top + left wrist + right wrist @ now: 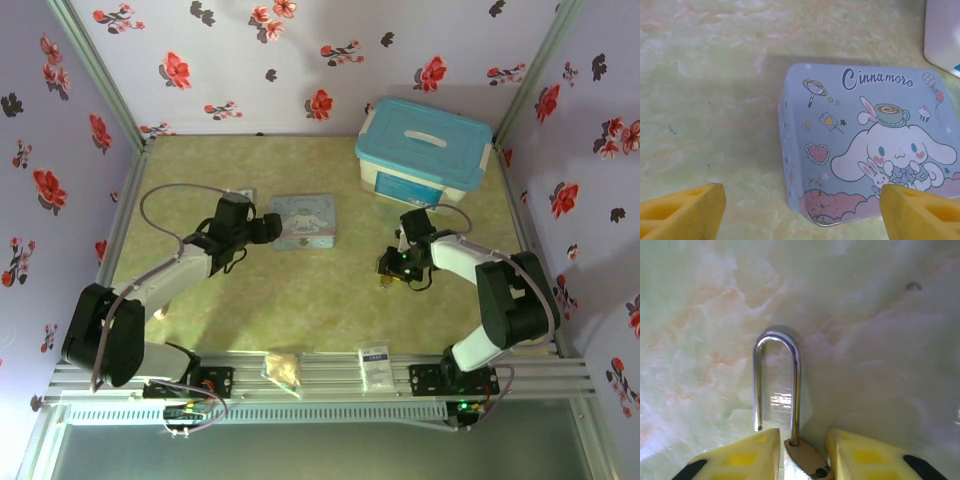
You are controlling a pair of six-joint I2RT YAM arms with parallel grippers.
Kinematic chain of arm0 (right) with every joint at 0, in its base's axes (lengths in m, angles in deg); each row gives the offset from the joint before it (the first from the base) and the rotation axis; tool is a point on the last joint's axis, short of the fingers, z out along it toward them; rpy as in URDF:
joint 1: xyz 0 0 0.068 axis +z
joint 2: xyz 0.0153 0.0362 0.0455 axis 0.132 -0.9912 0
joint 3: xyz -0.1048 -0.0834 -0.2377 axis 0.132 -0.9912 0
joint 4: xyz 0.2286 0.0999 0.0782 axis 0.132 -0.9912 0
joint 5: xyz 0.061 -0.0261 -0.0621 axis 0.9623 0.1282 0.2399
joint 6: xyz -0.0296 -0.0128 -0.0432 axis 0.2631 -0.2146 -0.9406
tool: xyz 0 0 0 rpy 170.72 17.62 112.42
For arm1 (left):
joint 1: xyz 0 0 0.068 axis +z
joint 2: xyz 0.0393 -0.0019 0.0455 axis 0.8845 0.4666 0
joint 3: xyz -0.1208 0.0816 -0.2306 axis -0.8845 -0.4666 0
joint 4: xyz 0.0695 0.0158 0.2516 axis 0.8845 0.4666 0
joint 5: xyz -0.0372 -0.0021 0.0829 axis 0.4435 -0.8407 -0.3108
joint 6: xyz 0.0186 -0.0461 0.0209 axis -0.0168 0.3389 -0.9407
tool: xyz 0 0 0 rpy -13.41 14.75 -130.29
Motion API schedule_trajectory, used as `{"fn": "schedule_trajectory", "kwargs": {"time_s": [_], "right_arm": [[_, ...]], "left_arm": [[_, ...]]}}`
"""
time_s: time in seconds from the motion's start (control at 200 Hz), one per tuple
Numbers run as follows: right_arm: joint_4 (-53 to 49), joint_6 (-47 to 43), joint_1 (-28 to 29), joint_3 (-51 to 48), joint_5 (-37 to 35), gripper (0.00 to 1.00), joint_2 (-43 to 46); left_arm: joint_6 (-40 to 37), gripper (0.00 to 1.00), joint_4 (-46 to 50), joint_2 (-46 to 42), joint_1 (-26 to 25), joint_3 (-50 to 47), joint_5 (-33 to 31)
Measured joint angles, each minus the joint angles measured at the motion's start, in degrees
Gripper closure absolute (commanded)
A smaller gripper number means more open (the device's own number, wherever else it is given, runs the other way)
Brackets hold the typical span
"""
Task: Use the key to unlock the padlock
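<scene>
The padlock (807, 460) lies on the table between the yellow fingers of my right gripper (802, 440). Its silvery shackle (796, 390) is sprung: one leg sits in the brass body, the other hangs free. A gap shows between the body and the left finger, so the jaws stand a little apart. From above, the right gripper (392, 268) points down at the padlock (383, 281), right of centre. My left gripper (268, 228) is open, its fingers (685, 210) wide apart and nothing held, at the near corner of a cartoon tin (865, 145). The key is out of view.
The tin (305, 220) lies mid-table. A white box with a blue lid (425, 152) stands at the back right. A small bag (283, 368) and a white packet (375, 365) rest on the front rail. Flowered walls close three sides.
</scene>
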Motion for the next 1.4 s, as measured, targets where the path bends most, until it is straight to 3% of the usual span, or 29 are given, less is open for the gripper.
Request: {"fn": "schedule_trajectory", "kwargs": {"time_s": [0.055,0.215,0.32,0.425,0.55,0.67,0.84,1.035,1.18,1.4], "right_arm": [[-0.42,-0.37,0.17,0.28,-0.42,0.66,-0.09],[-1.51,-1.09,1.01,1.18,-2.99,0.45,0.24],[-3.23,-1.84,2.21,1.97,-9.62,0.26,2.47],[-3.56,-3.15,2.86,2.69,-17.16,0.13,6.95],[-0.15,-7.1,2.93,2.56,-27.71,0.11,14.32],[10.54,-13.09,0.9,-2.03,-35.91,0.08,20.17],[28.81,-19.98,-5.27,-14.78,-41.07,0.06,20.41],[44.3,-21.14,-12.72,-22.1,-39.98,0.06,14.91],[56.78,-21.11,-14.16,-23.5,-38.84,0.05,12.02],[67.91,-20.9,-15.5,-23.17,-35.71,0.02,1.97]], "left_arm": [[0.02,0.19,0.04,0.0,0.0,-0.07,0.11],[0.24,0.13,-0.04,-0.52,0.85,-0.44,0.09],[-0.22,0.07,0.33,-2.23,3.28,-0.87,-0.96],[-2.45,0.05,0.85,-3.74,6.29,-0.87,-5.03],[-6.93,0.04,0.98,-4.13,9.33,-1.2,-11.87],[-13.44,0.0,-4.11,-6.47,11.56,-6.71,-19.12],[-22.1,0.0,-16.37,-5.35,15.34,-16.28,-22.82],[-24.22,0.0,-31.28,-0.96,22.71,-23.1,-18.78],[-23.47,0.0,-43.39,4.37,26.45,-24.57,-14.4],[-22.93,0.0,-50.62,9.51,27.58,-25.05,-10.16]]}}
